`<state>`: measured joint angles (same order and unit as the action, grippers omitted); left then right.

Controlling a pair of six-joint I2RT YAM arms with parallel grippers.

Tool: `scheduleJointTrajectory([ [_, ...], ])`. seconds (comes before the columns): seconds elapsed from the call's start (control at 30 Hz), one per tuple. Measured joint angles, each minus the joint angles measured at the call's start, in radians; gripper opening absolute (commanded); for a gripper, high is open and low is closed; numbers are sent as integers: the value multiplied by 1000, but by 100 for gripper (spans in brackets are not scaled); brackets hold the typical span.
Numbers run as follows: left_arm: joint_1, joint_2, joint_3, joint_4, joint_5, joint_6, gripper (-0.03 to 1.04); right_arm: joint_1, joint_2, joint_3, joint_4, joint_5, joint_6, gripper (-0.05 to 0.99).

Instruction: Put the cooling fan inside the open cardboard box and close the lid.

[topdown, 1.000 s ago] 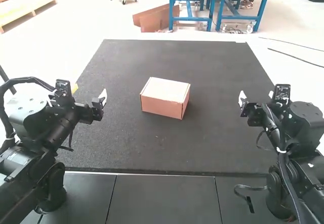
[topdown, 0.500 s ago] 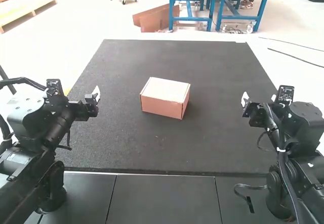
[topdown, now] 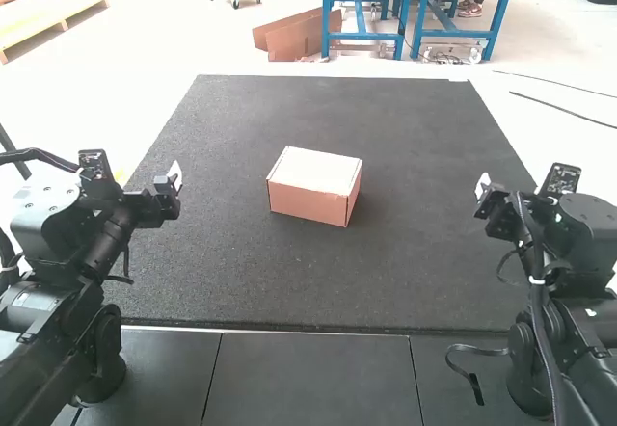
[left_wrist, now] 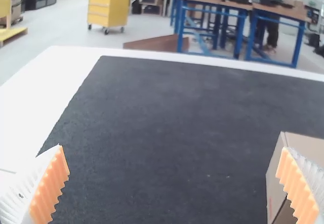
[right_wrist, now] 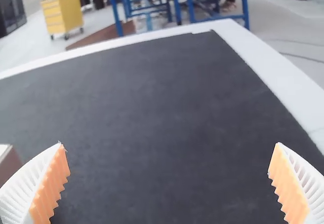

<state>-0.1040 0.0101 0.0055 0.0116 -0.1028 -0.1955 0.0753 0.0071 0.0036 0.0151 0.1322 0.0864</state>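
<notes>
Two arms are standing at the near edge, one on each side of the black mat [topdown: 405,137]. The left gripper [topdown: 170,191] is hovering just inside the mat's left edge. Its white ribbed fingers [left_wrist: 44,186] with orange pads are spread wide, holding nothing. The right gripper [topdown: 485,198] is hovering near the mat's right edge. Its fingers [right_wrist: 43,183] are also spread wide, with nothing between them. Both grippers are pointing in over the mat. The cardboard box [topdown: 314,186] is sitting about mid-mat between them, well apart from both, its lid lying flat and closed. Beyond it, bare mat is running to the far edge.
</notes>
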Motion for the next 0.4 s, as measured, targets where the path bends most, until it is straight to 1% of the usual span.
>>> scheduleJointTrajectory([
  [0.1, 0, 0, 0, 0, 14, 13, 97, -14, 0, 0, 0, 0, 2, 91],
  [0.27, -1, 0, 0, 9, 45, 50, 97, -20, 0, 0, 0, -6, 5, 91],
  [0.4, -6, 0, 0, 8, 55, 64, 97, -20, 0, 0, -2, -17, 5, 91],
])
